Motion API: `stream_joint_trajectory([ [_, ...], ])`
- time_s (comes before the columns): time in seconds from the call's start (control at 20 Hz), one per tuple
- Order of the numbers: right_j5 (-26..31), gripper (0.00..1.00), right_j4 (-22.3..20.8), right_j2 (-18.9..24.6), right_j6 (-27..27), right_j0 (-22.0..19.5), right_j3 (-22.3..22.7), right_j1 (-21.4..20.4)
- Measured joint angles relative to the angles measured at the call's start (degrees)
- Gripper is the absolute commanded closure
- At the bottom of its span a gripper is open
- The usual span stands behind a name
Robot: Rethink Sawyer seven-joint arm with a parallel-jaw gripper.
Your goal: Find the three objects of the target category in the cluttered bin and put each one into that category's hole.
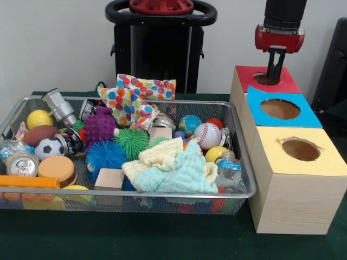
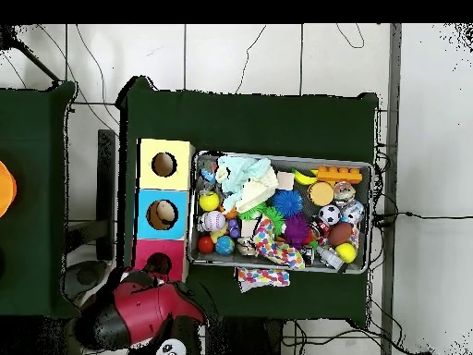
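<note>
My gripper [image 1: 275, 73] hangs at the right, straight over the round hole of the red-topped box [image 1: 284, 84], with its tips at the hole's rim. It looks shut and I see nothing between the tips. In the overhead view the red arm [image 2: 139, 310] covers the gripper beside the red box [image 2: 148, 254]. The wire bin [image 1: 238, 122] holds a baseball [image 1: 206, 135], a soccer ball [image 1: 50, 147], a globe ball [image 1: 190, 124], a purple spiky ball [image 1: 100, 127], pale washcloths [image 1: 173, 165], a can [image 1: 21, 164] and wooden blocks [image 1: 110, 179].
A blue-topped box [image 1: 312, 114] and a yellow-topped box [image 1: 325, 162], each with a hole, stand in a row in front of the red one. A polka-dot cloth [image 1: 135, 97] drapes over the bin's far rim. A crushed bottle [image 1: 230, 170] lies in the bin's near right corner.
</note>
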Motion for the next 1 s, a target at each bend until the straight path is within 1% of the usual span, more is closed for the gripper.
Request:
stream_joint_trajectory([
  [0.4, -3.43, 1.00, 0.00, -1.61, 0.00, 0.35, -0.34, 2.62],
  [0.55, -3.57, 1.00, -0.01, -1.69, 0.00, 0.31, -0.32, 2.75],
  [0.75, -3.56, 1.00, -0.01, -1.00, 0.00, -1.02, -0.06, 1.41],
  [0.8, -3.54, 1.00, -0.01, -0.27, 0.00, -2.30, 0.20, 0.04],
  [0.9, -3.35, 1.00, -0.01, 0.32, 0.00, -3.43, 0.37, -1.26],
  [1.0, -2.70, 1.00, -0.03, 1.26, 0.00, -5.12, 0.60, -3.41],
])
